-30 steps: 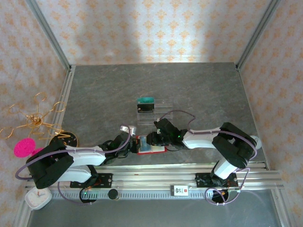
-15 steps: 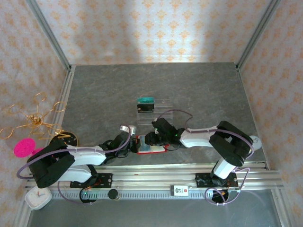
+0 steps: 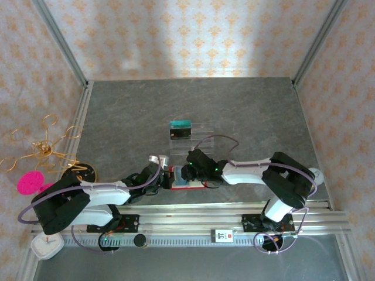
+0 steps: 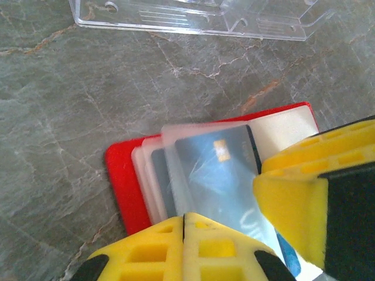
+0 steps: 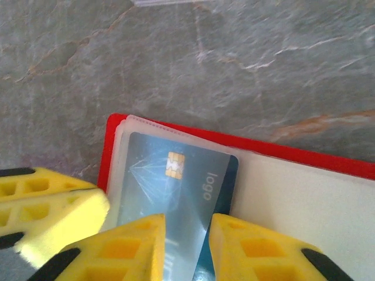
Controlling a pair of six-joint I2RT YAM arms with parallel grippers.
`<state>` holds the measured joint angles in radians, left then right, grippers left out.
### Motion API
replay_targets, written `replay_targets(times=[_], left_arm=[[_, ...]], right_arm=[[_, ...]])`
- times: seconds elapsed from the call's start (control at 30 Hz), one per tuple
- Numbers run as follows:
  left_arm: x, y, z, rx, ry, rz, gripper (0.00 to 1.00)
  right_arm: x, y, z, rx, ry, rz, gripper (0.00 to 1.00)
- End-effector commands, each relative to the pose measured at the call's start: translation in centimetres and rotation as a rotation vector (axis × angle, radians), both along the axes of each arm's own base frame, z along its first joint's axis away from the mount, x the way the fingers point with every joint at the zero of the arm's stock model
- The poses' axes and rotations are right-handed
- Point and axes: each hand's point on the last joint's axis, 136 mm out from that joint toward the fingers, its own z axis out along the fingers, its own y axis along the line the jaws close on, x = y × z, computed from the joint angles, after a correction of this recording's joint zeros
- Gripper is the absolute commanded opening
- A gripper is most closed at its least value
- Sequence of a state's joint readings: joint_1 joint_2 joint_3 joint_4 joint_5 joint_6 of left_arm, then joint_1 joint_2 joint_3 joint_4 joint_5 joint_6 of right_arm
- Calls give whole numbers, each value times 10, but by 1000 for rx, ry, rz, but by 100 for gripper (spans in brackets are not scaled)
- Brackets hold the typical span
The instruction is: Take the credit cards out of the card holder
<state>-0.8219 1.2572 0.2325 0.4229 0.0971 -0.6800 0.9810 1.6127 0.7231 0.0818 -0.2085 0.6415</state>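
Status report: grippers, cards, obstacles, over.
Left gripper shut, on the red card holder. Right gripper part open over the blue credit card, card in pocket. Clear tray apart, beyond.

Blue card's [image 5: 176, 181] lower end hidden behind yellow fingers [image 5: 252, 252], red card holder [image 5: 293, 153] cut at right edge, clear tray [image 4: 193, 20] cropped at top.

Clear tray [image 4: 193, 14] beyond card holder [image 4: 120, 181]

- red card holder [image 5: 293, 199] lying open across the middle of the frame, on a grey marbled tabletop [image 5: 234, 58]
- blue credit card [image 5: 176, 187], gold chip, "logo" printed on it, tucked in the holder's clear left pocket
- right gripper [image 5: 187, 252] at the bottom edge, yellow fingers a bit apart over the card's lower end
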Motion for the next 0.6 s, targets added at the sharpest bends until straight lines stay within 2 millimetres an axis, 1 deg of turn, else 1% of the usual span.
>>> replay_targets(times=[0.0,0.07,0.1,0.17,0.27,0.33,0.4,0.47,0.57], left_arm=[[-7,8,-9,33,23,-3,6],[-7,8,-7,28,20,-3,6],[-7,7,-4,22,16,-5,6],[-5,6,7,9,-2,-4,6],[-3,4,27,-18,-37,-7,7],[-1,0,40,-45,-67,-12,7],[3,-6,46,-45,-79,-26,6],[7,-14,45,-32,-78,-45,2],[17,-27,45,-29,-87,-62,1]], right_arm=[[7,-40,-19,-187,-33,-74,31],[7,-39,-12,-167,-43,-71,33],[7,-34,-7,-143,-52,-56,33],[7,-26,7,-88,-73,-31,35],[6,-20,22,-48,-94,1,36],[4,-18,26,-31,-92,14,34],[1,-16,24,-1,-64,21,30],[-2,-13,20,56,-13,17,25],[-2,-12,18,128,47,-16,23]])
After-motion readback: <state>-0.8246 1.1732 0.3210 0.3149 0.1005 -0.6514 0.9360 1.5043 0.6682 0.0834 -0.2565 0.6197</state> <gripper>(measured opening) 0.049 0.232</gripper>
